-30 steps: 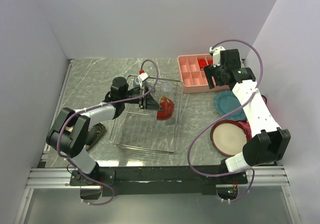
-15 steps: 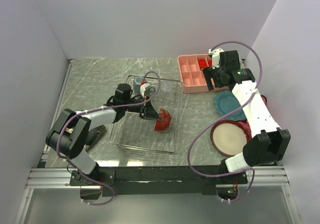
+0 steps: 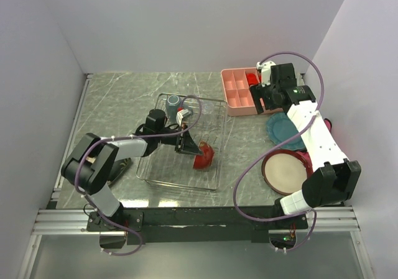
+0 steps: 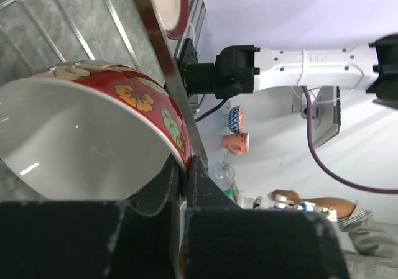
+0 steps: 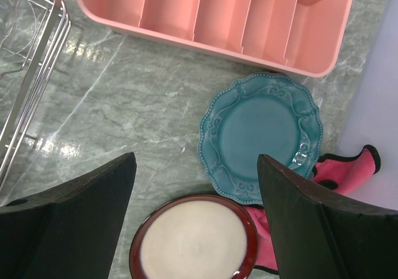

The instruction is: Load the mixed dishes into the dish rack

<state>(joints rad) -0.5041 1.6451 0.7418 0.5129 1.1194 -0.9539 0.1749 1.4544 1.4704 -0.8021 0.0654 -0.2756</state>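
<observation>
**dishfan:** How's the loading going, halfway yet?

**me:** Roughly, I'd say. The mug (image 3: 173, 100) stands in the rack's (image 3: 180, 184) far left corner, and what looks like the glass (image 3: 207, 107) is in the far right one. My left jaws are pinched tight on the red bowl's (image 3: 203, 155) rim. The bowl is tipped on its side, low over the near right part of the rack. I can't tell if it's touching the wire.

**dishfan:** So what's left?

**me:** The teal plate (image 5: 261, 133) and cream plate (image 5: 194, 242) both lie flat on the surface (image 3: 118, 99) right of the rack, with a pink cloth (image 5: 348, 167) poking out beneath them. My right jaws hang wide above them, holding nothing. There's also something dark (image 3: 122, 165) by the left arm's (image 3: 124, 145) base, but I can't make it out.

**dishfan:** What's the setup like?

**me:** Grey-green marbled surface, a bit glossy. Plain pale walls on three sides, and a pink tray (image 5: 211, 12) at the back right.
</observation>
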